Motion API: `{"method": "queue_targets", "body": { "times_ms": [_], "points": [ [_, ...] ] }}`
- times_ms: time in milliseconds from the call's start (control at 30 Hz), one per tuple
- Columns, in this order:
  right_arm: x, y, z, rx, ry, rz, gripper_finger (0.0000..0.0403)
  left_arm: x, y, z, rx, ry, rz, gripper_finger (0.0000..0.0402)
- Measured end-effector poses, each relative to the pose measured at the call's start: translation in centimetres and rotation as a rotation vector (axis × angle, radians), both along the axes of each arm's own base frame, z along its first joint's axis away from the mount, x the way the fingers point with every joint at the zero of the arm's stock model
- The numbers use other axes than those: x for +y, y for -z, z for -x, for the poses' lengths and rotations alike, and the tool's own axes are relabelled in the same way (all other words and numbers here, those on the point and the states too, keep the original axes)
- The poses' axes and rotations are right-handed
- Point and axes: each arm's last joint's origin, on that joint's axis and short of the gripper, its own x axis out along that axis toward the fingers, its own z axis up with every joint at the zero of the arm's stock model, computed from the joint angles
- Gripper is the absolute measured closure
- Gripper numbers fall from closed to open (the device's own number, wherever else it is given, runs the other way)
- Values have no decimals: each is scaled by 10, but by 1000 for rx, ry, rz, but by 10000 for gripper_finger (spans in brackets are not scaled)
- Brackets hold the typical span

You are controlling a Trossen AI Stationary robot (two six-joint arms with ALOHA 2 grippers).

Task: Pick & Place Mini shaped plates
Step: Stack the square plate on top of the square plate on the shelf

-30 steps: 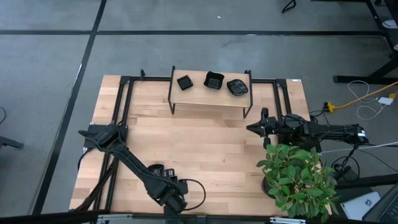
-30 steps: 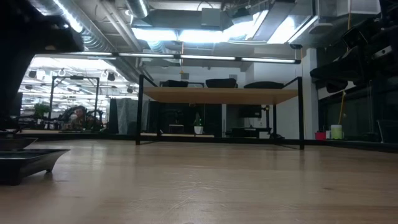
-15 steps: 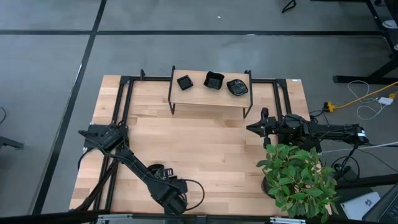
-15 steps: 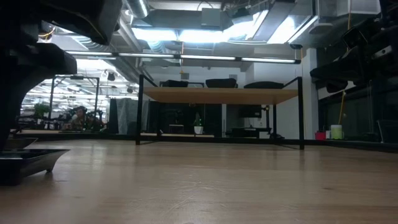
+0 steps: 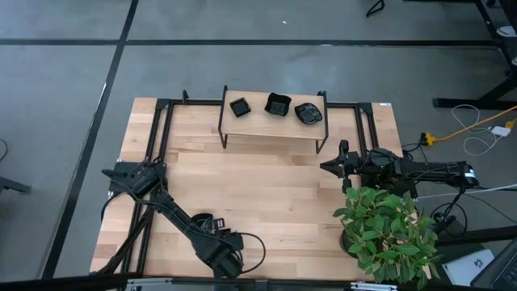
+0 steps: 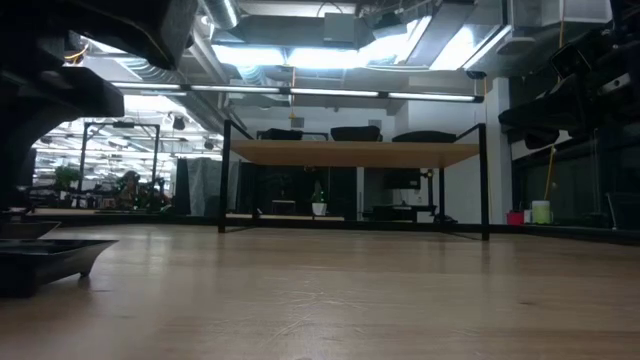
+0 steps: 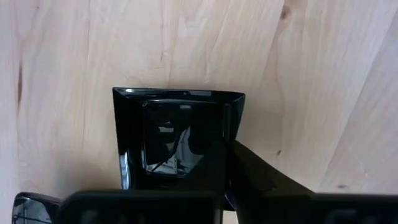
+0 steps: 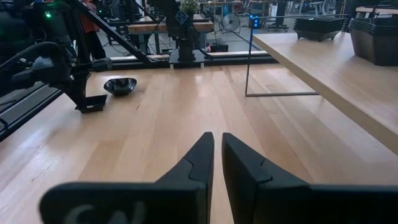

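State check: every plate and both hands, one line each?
left hand: shut on the square plate's rim, near the table's front edge
square plate: upright, flat on the table, gripped at one side
round plate: upright on the table close by, free
shelf plates: three stacks in a row on the shelf, upright, untouched
right hand: shut, empty, above the table's right side

A pale wooden counter [image 5: 275,182] with a black frame along its edges stands on a grey floor [image 5: 65,73] crossed by dark lines. A small wooden shelf [image 5: 273,123] on black legs sits at its far side. A leafy green potted plant [image 5: 388,230] stands at the near right corner, with yellow and white cables [image 5: 477,129] on the floor beyond it.
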Motion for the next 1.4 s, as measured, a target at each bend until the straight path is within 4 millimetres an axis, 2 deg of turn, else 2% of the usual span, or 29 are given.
{"method": "queue_targets", "body": {
  "times_ms": [133, 467, 700, 867, 1067, 1400],
  "points": [
    [0, 0, 0, 0, 0, 0, 369, 1, -4, 0, -7, 13, 4, 397],
    [0, 0, 0, 0, 0, 0, 369, 8, -43, 2, -159, 60, -38, 399],
    [0, 0, 0, 0, 0, 0, 369, 23, -59, -3, -212, 93, -80, 399],
    [0, 0, 0, 0, 0, 0, 369, 39, -70, -11, -234, 119, -99, 399],
    [0, 0, 0, 0, 0, 0, 369, 67, -82, -26, -270, 134, -121, 399],
    [0, 0, 0, 0, 0, 0, 369, 107, -94, -48, -316, 205, -154, 399]
  ]
}}
